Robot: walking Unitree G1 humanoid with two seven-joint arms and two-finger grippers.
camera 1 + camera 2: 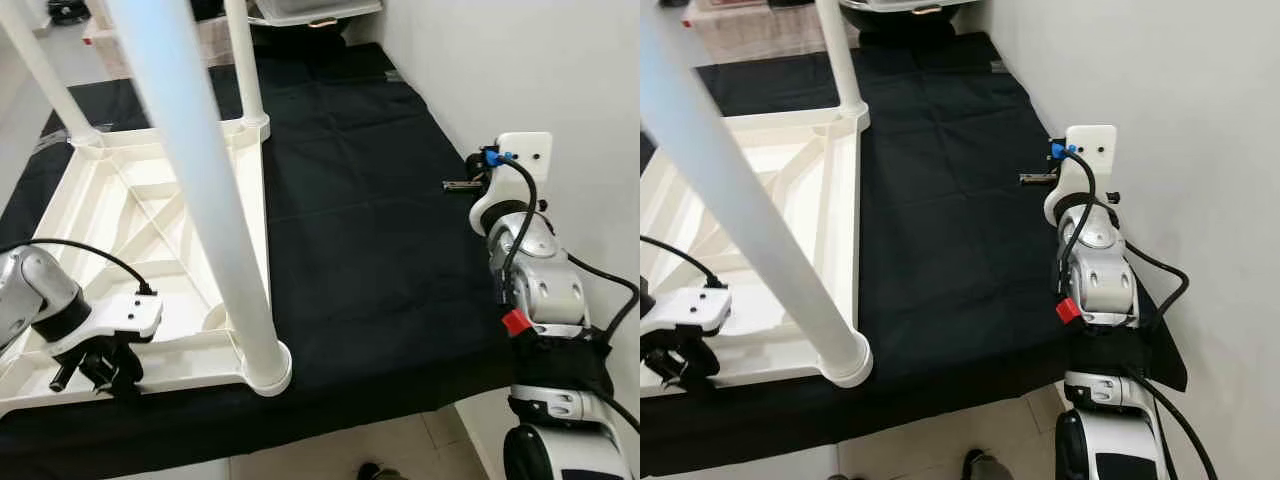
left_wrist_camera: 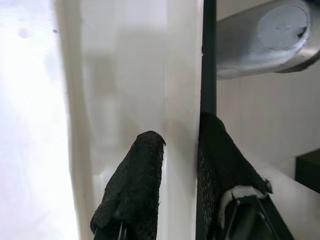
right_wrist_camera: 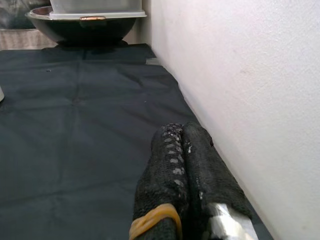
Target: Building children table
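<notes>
Left pincer [image 1: 95,372] clamps the upturned white table's [image 1: 180,240] rim, right pincer [image 3: 182,165] clenched empty over the black-clothed bench [image 1: 370,230].

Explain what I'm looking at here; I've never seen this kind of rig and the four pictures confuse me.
It is a humanoid robot with two silver arms, each ending in two black fingers. The two wide pictures come from cameras on its head, looking down; the two close ones come from cameras on its wrists. On a black cloth lies a white children's table, upside down, with its legs pointing up. The left gripper is at the table's near rim, and its wrist picture shows one finger on each side of that edge. The right gripper rests shut and empty over the cloth beside the white wall. A dark tub sits at the far end.
</notes>
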